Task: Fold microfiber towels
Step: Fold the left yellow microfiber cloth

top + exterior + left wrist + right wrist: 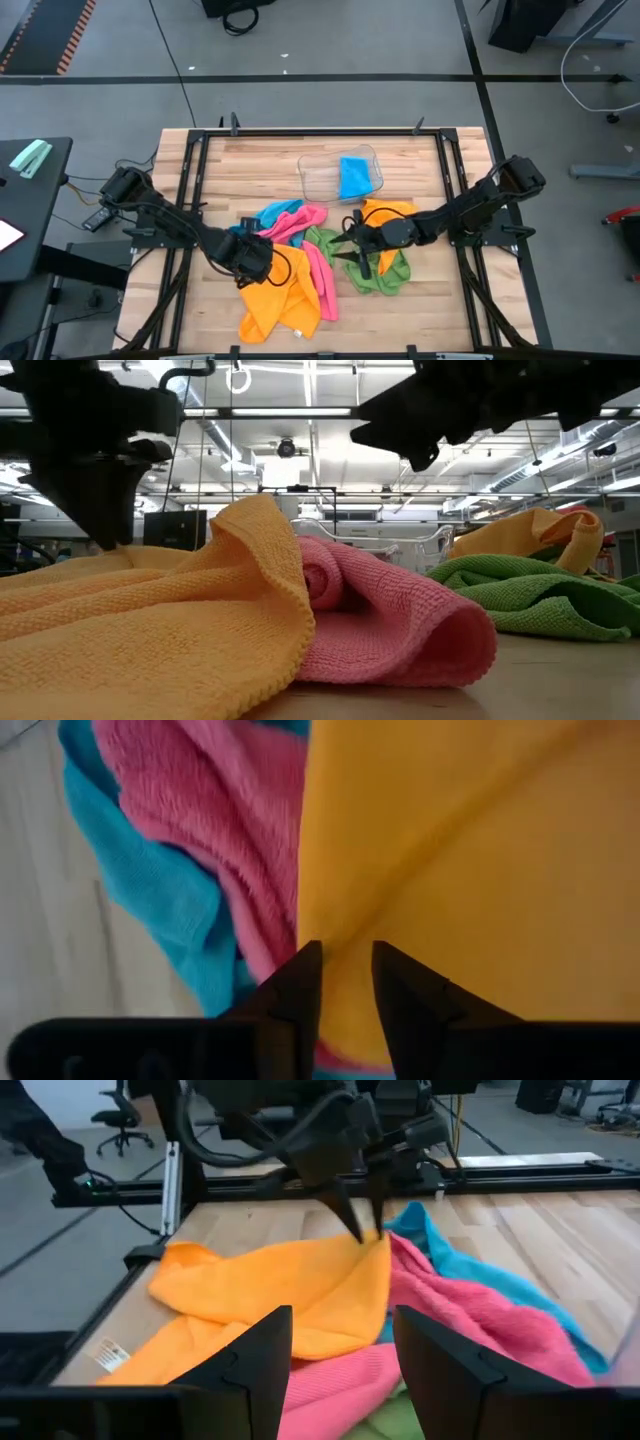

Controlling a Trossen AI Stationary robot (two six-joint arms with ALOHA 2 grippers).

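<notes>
On a wooden table (230, 180), the left gripper (346, 982) points down at the edge of an orange microfiber towel (275, 300), its 2 fingers slightly parted with orange cloth between them. A pink towel (318, 268) and a turquoise towel (272, 215) lie bunched just beside it. The right gripper (340, 1350) hovers with fingers apart and empty above a green towel (385, 275), and a folded blue towel (354, 177) sits in a clear plastic tray (318, 180).

Wooden table (220, 170), heaped microfiber towels (300, 265), clear tray (320, 178) with blue towel (354, 177)
</notes>
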